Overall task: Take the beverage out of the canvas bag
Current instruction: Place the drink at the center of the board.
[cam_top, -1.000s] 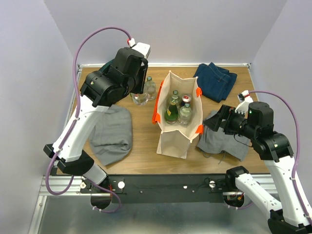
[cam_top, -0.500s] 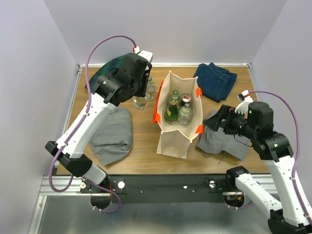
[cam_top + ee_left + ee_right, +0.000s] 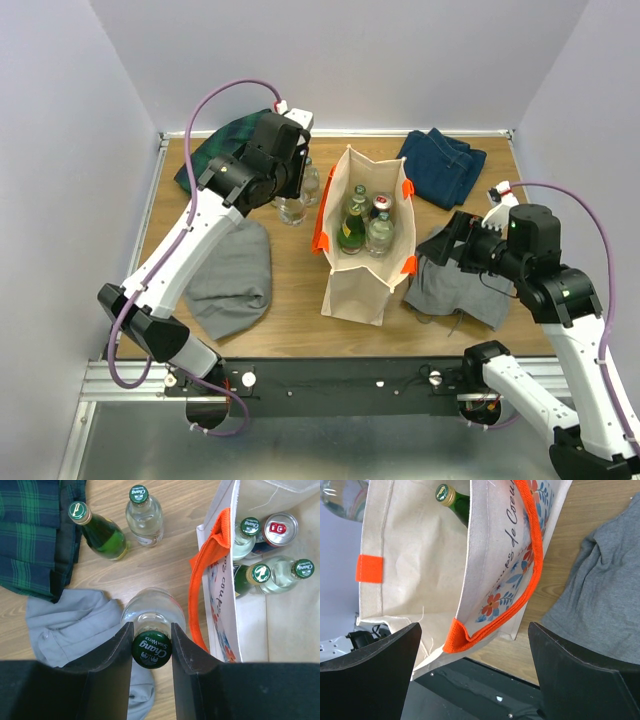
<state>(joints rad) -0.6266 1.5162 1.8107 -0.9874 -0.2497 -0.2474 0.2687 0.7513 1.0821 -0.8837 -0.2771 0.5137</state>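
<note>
A wooden table stands boxed in on three sides by plain, pale lavender walls: the back wall, the left wall and the right wall; soft, even light casts only faint shadows; an aluminium rail runs along the table's near edge; a grey metal surface lies below it.

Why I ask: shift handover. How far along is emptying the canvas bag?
Done: a green bottle and a clear bottle stand on the table outside the canvas bag. In hand: the left gripper is shut on a Chang soda water bottle. Left: three bottles and a can are inside; the right gripper is open, empty.
</note>
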